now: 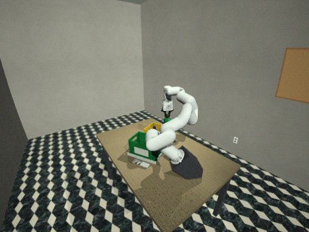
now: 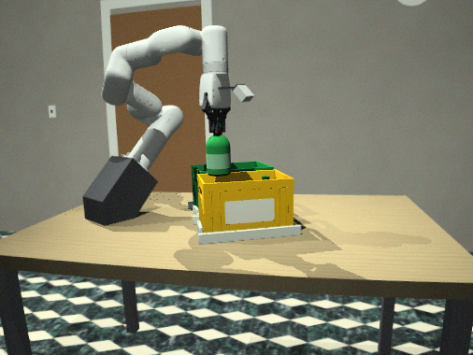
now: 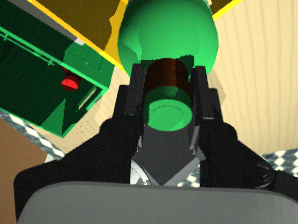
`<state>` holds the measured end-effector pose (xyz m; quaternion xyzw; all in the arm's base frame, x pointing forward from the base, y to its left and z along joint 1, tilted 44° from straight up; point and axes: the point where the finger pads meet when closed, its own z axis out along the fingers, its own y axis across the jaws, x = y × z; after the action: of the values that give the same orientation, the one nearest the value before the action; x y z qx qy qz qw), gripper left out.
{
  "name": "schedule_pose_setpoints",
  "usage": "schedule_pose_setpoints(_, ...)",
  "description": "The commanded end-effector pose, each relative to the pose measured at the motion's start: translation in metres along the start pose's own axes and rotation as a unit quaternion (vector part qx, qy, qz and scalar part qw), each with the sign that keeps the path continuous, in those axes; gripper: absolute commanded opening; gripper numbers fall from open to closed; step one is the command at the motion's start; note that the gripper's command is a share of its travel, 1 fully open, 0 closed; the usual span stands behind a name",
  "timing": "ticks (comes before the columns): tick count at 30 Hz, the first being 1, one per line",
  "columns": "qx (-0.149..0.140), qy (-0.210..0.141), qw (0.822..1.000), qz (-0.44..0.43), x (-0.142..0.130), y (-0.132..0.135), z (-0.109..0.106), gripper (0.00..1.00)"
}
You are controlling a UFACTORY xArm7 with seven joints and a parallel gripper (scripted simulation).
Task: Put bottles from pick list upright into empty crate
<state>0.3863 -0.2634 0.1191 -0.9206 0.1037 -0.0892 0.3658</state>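
Note:
My gripper [image 2: 217, 133] is shut on the neck of a green bottle with a pale green label [image 2: 218, 156]. It holds the bottle upright, with its base about level with the rim of the yellow crate [image 2: 245, 201], over that crate's left part. In the wrist view the fingers clamp the dark neck above the bottle's green shoulder [image 3: 168, 32]. The green crate [image 1: 140, 146] stands right behind the yellow one [image 1: 152, 126]; a small red thing [image 3: 68, 83] shows inside it. The pick list [image 1: 141, 162] lies on the table beside the green crate, too small to read.
Both crates sit on a white tray [image 2: 248, 232]. The arm's dark base block [image 2: 119, 189] stands to the left of the crates. A green cap [image 2: 265, 177] shows just above the yellow crate's rim. A door is behind the arm.

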Motion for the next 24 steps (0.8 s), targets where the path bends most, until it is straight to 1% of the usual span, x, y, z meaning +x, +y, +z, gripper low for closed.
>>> schedule_pose_setpoints(1,-0.001,0.003,1.000,0.000,-0.004,-0.010,-0.002,0.00)
schedule_pose_setpoints(4,-0.001,0.003,1.000,0.000,-0.004,-0.012,-0.002,0.00)
schedule_pose_setpoints(19,-0.001,0.003,1.000,0.000,-0.016,-0.040,-0.002,0.00)
schedule_pose_setpoints(24,-0.001,0.003,1.000,0.000,-0.018,-0.045,-0.002,0.00)
